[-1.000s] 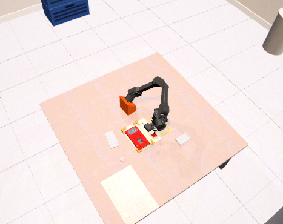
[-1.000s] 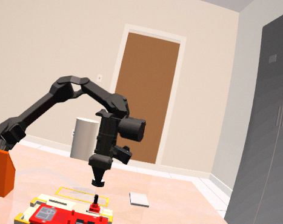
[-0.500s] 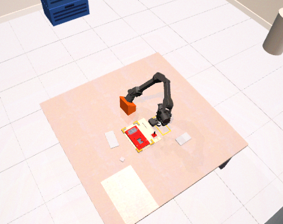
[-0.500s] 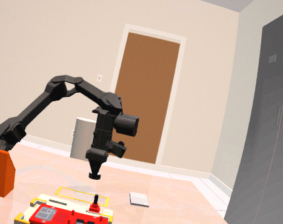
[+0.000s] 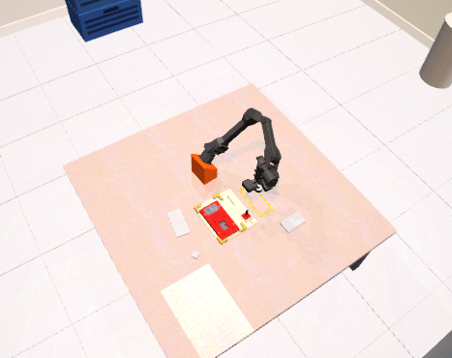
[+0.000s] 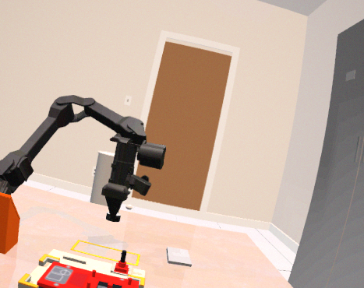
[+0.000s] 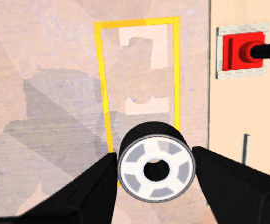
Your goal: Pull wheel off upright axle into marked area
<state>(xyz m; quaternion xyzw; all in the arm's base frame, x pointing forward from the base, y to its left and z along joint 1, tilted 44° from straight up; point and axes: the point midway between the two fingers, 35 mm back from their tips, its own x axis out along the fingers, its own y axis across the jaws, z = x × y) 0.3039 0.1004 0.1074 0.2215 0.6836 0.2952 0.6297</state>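
Observation:
My gripper [image 5: 257,189] [image 6: 113,217] [image 7: 154,157] is shut on the wheel [image 7: 173,167], a black tyre with a pale spoked hub. It holds the wheel in the air, well above the table. The marked area is a yellow outline [image 5: 251,202] [image 6: 109,247] [image 7: 176,75] on the table; in the wrist view the wheel covers part of its near end. The upright black axle [image 5: 246,212] [image 6: 123,256] [image 7: 269,51] stands bare on its red base, to the right of the outline in the wrist view.
A cream board [image 5: 232,198] [image 7: 237,110] with a red panel [image 5: 211,220] lies beside the outline. A grey-white block [image 5: 292,222] [image 6: 178,256] lies on the outline's other side. A pale flat plate [image 5: 179,223] and a small pale cube [image 5: 195,254] lie beyond the board.

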